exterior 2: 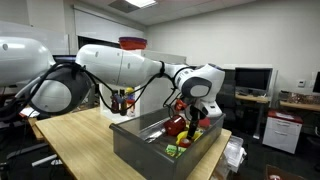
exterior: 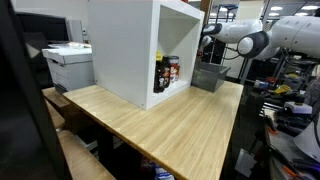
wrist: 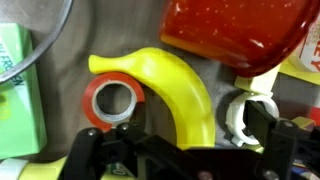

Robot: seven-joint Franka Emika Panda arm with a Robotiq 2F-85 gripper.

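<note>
My gripper (wrist: 185,150) is open, low inside a grey bin (exterior 2: 135,135) on a wooden table. In the wrist view a yellow banana (wrist: 170,85) lies between my two fingers, curving down toward the camera. An orange-rimmed tape roll (wrist: 110,100) lies just left of it and a white plastic ring (wrist: 238,115) just right, by my right finger. A red glossy object (wrist: 230,30) lies beyond the banana. In an exterior view the gripper (exterior 2: 190,118) hangs over the bin's contents, next to a red item (exterior 2: 178,125).
A green box (wrist: 15,90) lies at the left edge of the wrist view. A large white open-fronted cabinet (exterior: 130,50) stands on the table (exterior: 170,120) with bottles (exterior: 166,73) inside, next to the bin (exterior: 208,78). A pale storage box (exterior: 70,65) stands behind it.
</note>
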